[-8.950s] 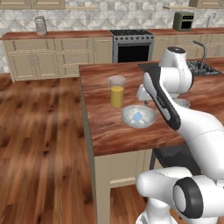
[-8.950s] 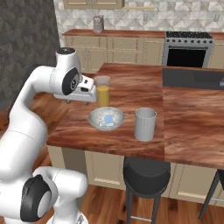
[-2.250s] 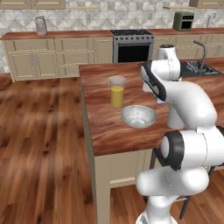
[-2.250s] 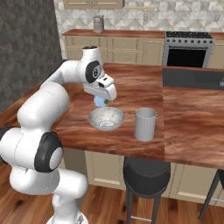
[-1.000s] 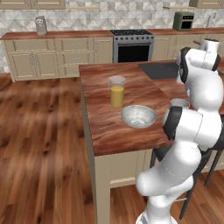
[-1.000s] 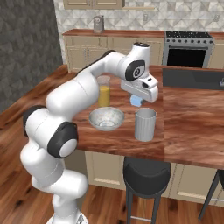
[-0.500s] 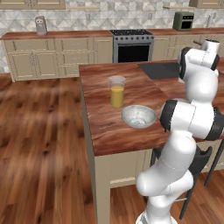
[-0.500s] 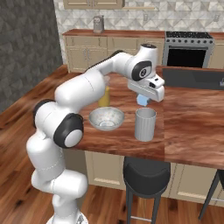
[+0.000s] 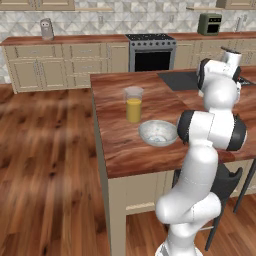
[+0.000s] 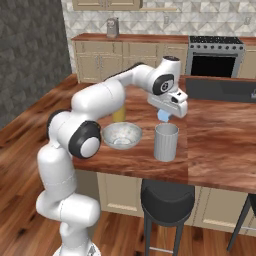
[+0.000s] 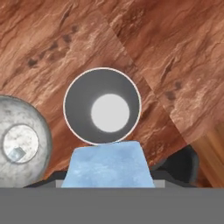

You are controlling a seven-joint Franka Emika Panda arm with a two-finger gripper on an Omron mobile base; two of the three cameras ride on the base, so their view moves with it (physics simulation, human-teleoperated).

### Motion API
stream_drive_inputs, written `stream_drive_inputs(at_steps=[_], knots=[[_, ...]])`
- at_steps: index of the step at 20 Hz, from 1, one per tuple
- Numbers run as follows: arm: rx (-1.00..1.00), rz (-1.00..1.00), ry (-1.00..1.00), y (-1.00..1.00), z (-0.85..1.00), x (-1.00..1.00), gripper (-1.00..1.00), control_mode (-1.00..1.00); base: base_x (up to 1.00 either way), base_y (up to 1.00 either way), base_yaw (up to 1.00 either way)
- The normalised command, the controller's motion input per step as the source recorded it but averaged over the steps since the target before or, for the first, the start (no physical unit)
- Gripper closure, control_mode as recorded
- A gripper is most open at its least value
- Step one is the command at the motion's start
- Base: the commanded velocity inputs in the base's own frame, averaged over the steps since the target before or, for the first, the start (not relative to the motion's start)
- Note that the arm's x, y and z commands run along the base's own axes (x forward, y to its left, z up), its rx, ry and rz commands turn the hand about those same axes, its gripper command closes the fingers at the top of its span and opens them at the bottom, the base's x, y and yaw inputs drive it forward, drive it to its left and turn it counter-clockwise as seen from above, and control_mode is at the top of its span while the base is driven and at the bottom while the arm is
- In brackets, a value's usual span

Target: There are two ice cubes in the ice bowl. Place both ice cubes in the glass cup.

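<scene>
Hand view, nearest: pale blue translucent ice cube (image 11: 107,164), blocky with a flat top, clamped between the gripper's (image 10: 164,116) fingers and sitting just above the glass cup (image 11: 103,112). Cup seen straight down: round thin rim, dark grey opaque wall, bright pale bottom. Ice bowl (image 11: 19,142) at the left edge, round, frosty grey glass, with the second ice cube (image 11: 17,153) lying small and pale on its bottom.

Right base view: cup (image 10: 166,142) is a straight-sided grey tumbler standing just right of the shallow faceted bowl (image 10: 121,136), apart from it. Both on a reddish-brown wood-grain counter (image 10: 215,145). Glossy white arm reaches forward over the bowl, elbow bent, hand pointing down, the cube (image 10: 163,116) hanging just above the cup's rim.

Behind the bowl, a taller clear glass of orange juice (image 9: 133,104). Far back: cream cabinets, black stove (image 9: 151,51), grey patterned tile wall. No readable writing.
</scene>
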Motion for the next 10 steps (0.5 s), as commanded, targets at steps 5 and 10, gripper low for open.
stream_drive_inputs(at_steps=[5,10], knots=[[0.0,0.0,0.0,0.0,-0.36,0.26,1.0,-1.0,0.0,0.0,0.0],[0.0,0.01,0.0,-0.01,-0.3,0.13,1.0,-1.0,0.0,0.0,0.0]])
